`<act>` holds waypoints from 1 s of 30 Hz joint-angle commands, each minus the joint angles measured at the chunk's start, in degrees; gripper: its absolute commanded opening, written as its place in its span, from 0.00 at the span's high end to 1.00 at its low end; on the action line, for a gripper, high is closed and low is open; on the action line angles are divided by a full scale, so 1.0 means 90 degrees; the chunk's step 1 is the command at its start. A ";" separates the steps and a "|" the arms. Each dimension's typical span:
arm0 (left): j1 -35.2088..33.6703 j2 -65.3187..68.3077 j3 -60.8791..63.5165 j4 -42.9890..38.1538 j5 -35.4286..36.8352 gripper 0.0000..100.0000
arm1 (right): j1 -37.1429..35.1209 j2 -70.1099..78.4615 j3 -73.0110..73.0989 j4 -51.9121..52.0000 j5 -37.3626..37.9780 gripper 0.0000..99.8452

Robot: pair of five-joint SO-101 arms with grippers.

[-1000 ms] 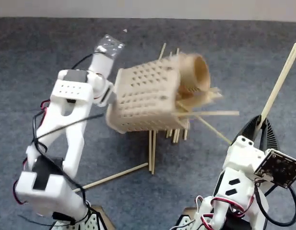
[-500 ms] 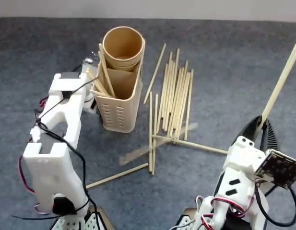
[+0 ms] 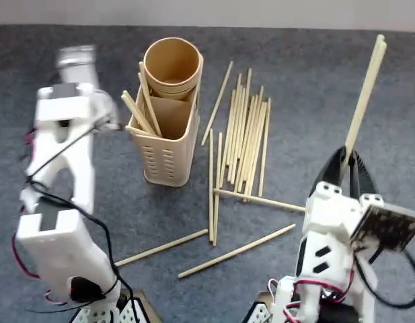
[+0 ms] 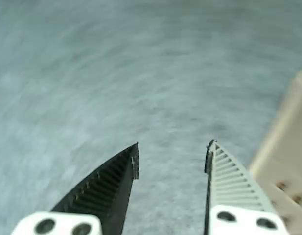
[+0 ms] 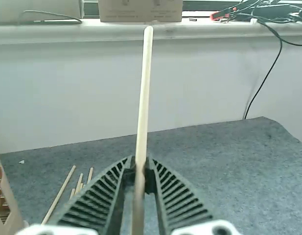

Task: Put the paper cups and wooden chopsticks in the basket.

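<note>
The cream perforated basket (image 3: pixel 165 145) stands upright on the grey carpet. Stacked paper cups (image 3: pixel 172 64) fill its far compartment, and a few wooden chopsticks (image 3: pixel 144 108) lean in the near one. A bundle of chopsticks (image 3: pixel 242 138) lies just right of the basket. My left arm (image 3: pixel 66 114) is to the basket's left; its gripper (image 4: pixel 173 147) is open over bare carpet, with the basket's wall (image 4: pixel 288 147) beside it. At the front right, my right gripper (image 3: pixel 346 165) (image 5: pixel 139 164) is shut on two chopsticks (image 3: pixel 365 94) (image 5: pixel 143 98) that point up and away.
Loose chopsticks lie in front of the basket: one (image 3: pixel 163 247) toward the left arm's base, one (image 3: pixel 237 250) in the middle, one (image 3: pixel 261 200) crossing the bundle's near end. Both arm bases stand at the front edge. A white wall (image 5: pixel 92 88) rises behind the carpet.
The basket went from tipped over to upright. My left arm has drawn back to the left, away from it. The right gripper's chopsticks swung more upright, and another chopstick landed in front.
</note>
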 commanded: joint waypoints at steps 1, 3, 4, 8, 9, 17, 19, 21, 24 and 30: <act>-0.0083 -0.0337 0.0396 0.0068 0.0567 0.75 | -0.0493 0.2154 -0.1783 0.0142 -0.0010 0.99; -0.0083 -0.0337 0.0825 -0.0391 0.0811 0.75 | -0.1138 0.3394 -0.2916 0.0493 -0.0010 0.99; -0.0093 -0.0337 0.1070 -0.0684 0.0938 0.75 | -0.1470 0.3961 -0.3463 0.0650 -0.0039 0.99; -0.0151 -0.0337 0.1851 -0.1748 0.1074 0.75 | -0.2759 0.5651 -0.5299 0.0894 -0.0068 0.99; -0.0171 -0.0337 0.1939 -0.1915 0.1074 0.75 | -0.3043 0.5915 -0.5582 0.0835 -0.0078 0.99; -0.0474 0.0181 0.1812 -0.2413 0.0635 0.75 | -0.4274 0.6784 -0.6159 -0.0415 -0.0244 0.99; -0.0474 0.0435 0.1519 -0.2413 0.0625 0.75 | -0.4440 0.6911 -0.6139 -0.0806 -0.0244 0.99; -0.0474 0.0679 0.1236 -0.2344 0.0625 0.75 | -0.4635 0.7038 -0.6042 -0.1245 -0.0244 0.99; -0.0474 0.0962 0.0806 -0.1905 0.0625 0.75 | -0.4869 0.7223 -0.5709 -0.1939 -0.0234 0.99; -0.0444 0.1265 0.0366 -0.1641 0.0615 0.75 | -0.4928 0.7096 -0.4078 -0.3131 -0.0225 0.99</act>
